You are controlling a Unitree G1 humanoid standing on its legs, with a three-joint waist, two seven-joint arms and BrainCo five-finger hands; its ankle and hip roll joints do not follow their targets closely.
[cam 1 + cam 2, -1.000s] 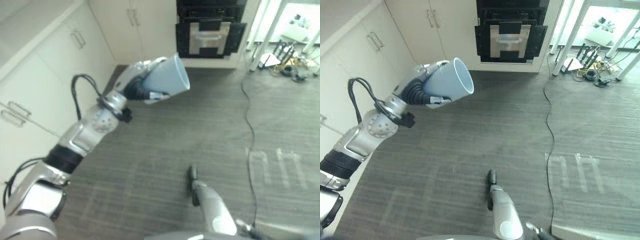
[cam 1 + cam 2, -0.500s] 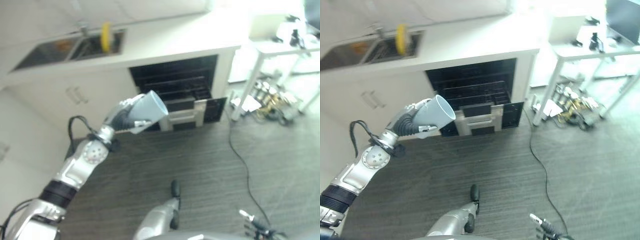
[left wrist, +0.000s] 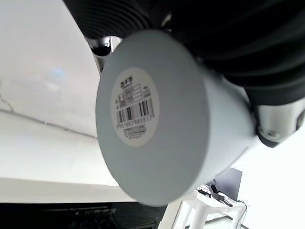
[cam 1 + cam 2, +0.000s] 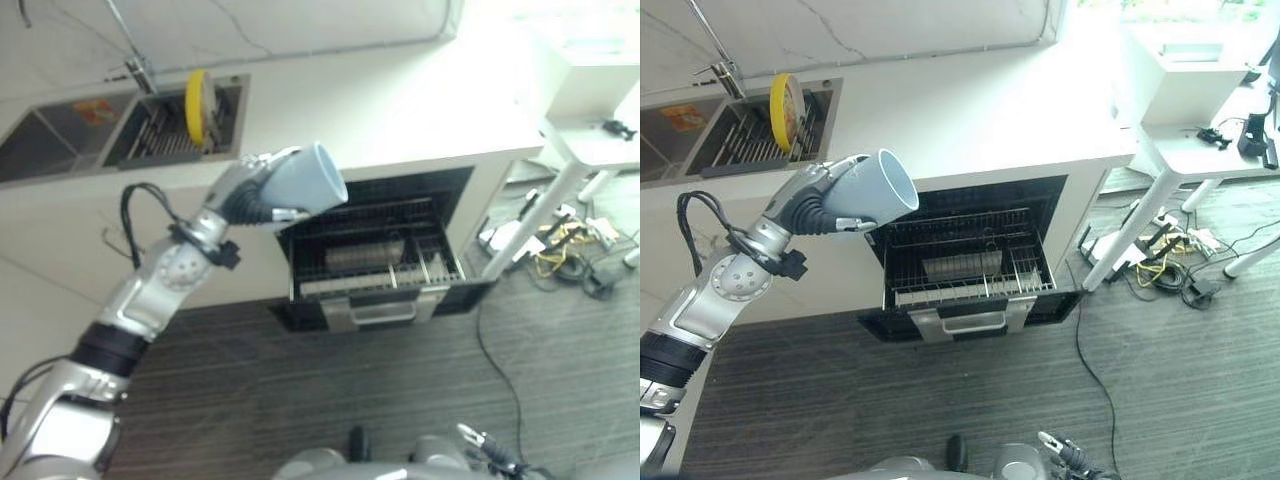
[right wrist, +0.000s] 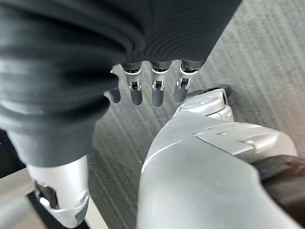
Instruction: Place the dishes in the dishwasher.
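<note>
Left hand (image 4: 825, 205) wrapped round a pale blue cup (image 4: 880, 190), held up just above the open dishwasher (image 4: 965, 262). Right hand (image 5: 152, 90) hanging low, fingers loose.

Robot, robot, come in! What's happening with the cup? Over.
Left hand shut on blue cup, held above the open dishwasher. Right hand open, idle. Rack path clear.

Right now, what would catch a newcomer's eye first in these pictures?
The pale blue cup held up in the left robot hand, mouth towards the counter. Just beyond it, under the counter, the dishwasher stands open with its rack pulled out. A yellow plate stands on edge in the sink rack, far left.
</note>
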